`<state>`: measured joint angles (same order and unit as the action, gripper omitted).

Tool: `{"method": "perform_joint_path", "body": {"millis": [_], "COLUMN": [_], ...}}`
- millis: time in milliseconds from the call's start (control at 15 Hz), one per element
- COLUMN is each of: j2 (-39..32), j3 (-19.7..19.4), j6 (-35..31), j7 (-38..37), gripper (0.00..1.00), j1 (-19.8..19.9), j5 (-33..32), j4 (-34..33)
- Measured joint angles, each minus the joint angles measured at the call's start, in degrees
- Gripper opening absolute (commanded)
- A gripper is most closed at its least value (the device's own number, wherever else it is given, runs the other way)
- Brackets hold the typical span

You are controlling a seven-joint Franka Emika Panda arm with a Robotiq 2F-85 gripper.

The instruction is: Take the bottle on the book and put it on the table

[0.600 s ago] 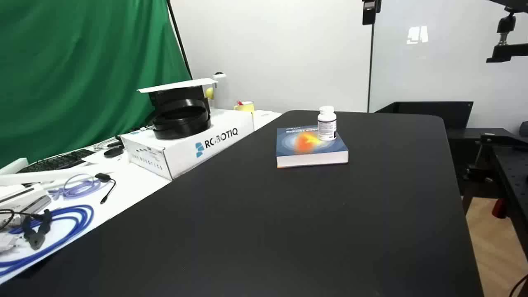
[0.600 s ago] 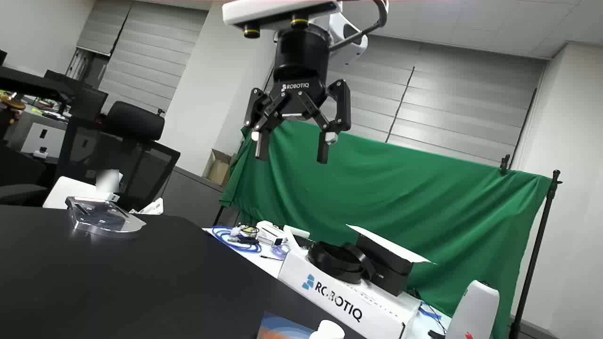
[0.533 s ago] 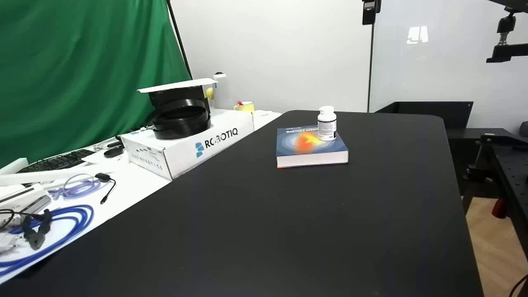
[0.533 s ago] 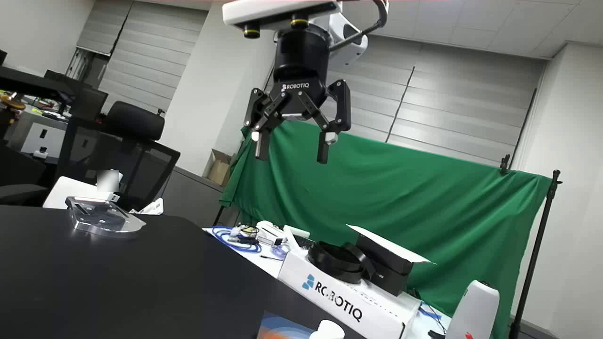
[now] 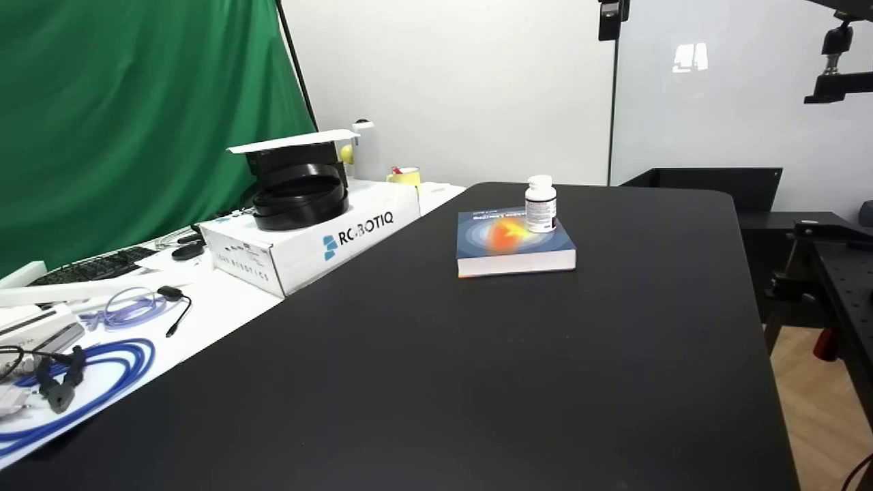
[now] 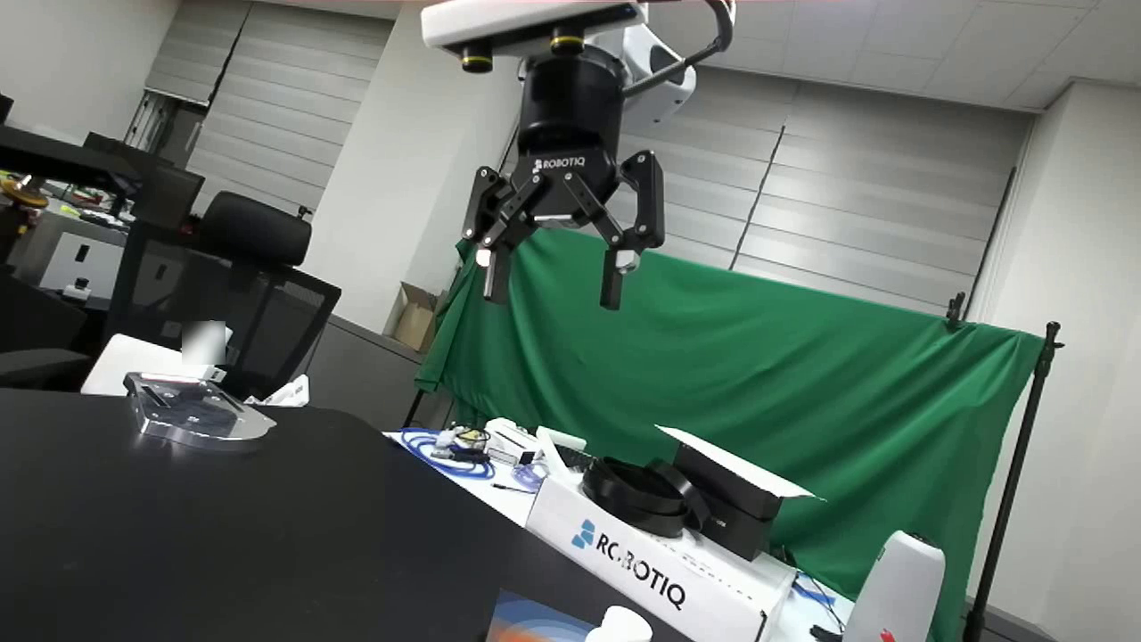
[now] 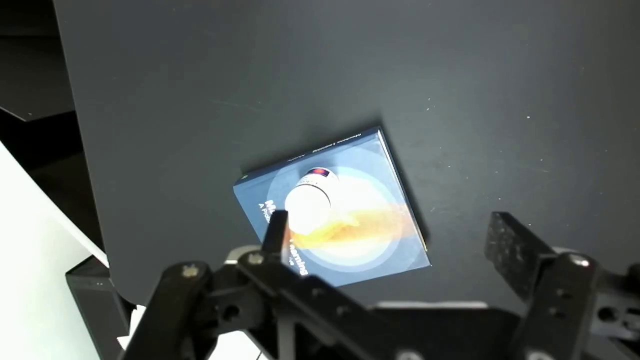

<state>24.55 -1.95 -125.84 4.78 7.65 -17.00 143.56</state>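
The small white bottle [image 5: 541, 208] stands upright on the blue book [image 5: 516, 263], near one end of its cover. The book lies flat on the black table [image 5: 511, 382]. In an exterior view only the bottle's white cap [image 6: 620, 626] and a corner of the book [image 6: 533, 619] show at the bottom edge. My gripper [image 6: 553, 302] hangs high above the table, open and empty, fingers pointing down. In the wrist view the bottle [image 7: 309, 206] and book [image 7: 372, 257] lie below; the left finger of the gripper [image 7: 387, 225] overlaps the bottle's edge in the picture without touching it.
A white-covered bench beside the table bears a white Robotiq box [image 5: 327, 239], blue cables [image 5: 146, 354] and other clutter. A clear plate-like object [image 6: 198, 412] lies at a table edge. A dark part [image 5: 612, 20] hangs at the picture's top edge; it is the tip of my gripper.
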Motion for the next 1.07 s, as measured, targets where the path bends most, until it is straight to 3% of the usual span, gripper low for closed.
{"method": "perform_joint_path", "body": {"millis": [533, 1067], "j2": [-2.41, -18.96], "j3": [-1.15, -6.21], "j6": [-0.86, -7.25], "j7": [0.00, 1.33], "gripper": [1.00, 1.00], "j1": [-0.08, 0.52], "j5": [0.62, 5.12], "j4": [-0.67, -10.04]}}
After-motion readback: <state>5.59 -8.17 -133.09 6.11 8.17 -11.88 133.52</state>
